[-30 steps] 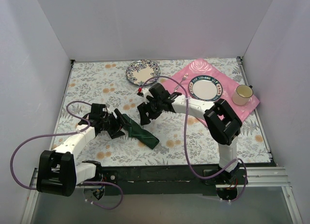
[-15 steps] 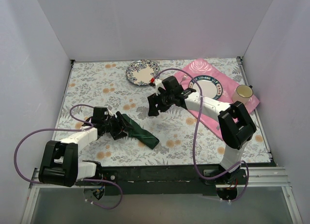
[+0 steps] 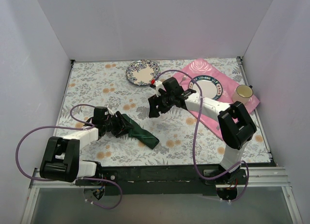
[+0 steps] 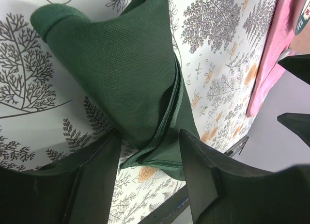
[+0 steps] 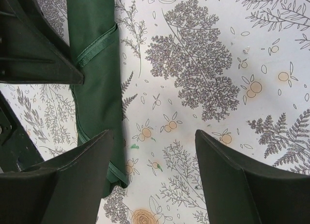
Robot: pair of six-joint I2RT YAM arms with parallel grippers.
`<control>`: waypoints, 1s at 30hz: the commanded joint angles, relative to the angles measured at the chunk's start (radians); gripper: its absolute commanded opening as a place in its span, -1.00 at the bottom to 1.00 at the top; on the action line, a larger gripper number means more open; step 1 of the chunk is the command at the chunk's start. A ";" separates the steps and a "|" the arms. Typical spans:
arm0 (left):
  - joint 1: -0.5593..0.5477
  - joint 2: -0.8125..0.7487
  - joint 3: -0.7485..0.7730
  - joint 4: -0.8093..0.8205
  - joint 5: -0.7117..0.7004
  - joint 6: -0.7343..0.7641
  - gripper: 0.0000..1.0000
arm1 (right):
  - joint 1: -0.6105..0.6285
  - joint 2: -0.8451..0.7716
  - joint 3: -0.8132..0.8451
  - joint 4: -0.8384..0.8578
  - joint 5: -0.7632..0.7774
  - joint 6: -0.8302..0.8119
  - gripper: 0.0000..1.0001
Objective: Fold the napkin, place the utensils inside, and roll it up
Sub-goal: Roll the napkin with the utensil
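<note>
Nearest, the left claw (image 3: pixel 117 126) sits half-closed astride the upper-left end of the napkin (image 3: pixel 140 133), which lies as a rolled bundle on the surface (image 3: pixel 92 83). Whether it pinches the cloth I cannot tell. A fork shows on the pink placemat. Beyond, the right claw (image 3: pixel 156 106) hangs wide and empty. Rolling looks nearly finished; the next move is likely snugging the roll.

Napkin (image 4: pixel 121 73): dark green woven cloth, matt, stitched hem, between matt black plastic fingers (image 4: pixel 97 170) of left pincer (image 4: pixel 150 133). Tabletop (image 4: pixel 213 49) beneath: smooth printed covering.
</note>
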 commanded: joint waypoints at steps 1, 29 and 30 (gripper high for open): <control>0.001 0.040 -0.028 0.010 -0.076 0.037 -0.02 | -0.006 -0.049 0.004 0.030 -0.018 -0.006 0.52; -0.192 0.213 0.107 0.120 -0.026 0.011 -0.49 | -0.083 -0.187 -0.029 -0.015 0.061 -0.023 0.52; -0.204 0.225 0.116 0.130 -0.024 -0.001 -0.49 | -0.089 -0.193 -0.034 -0.015 0.062 -0.021 0.52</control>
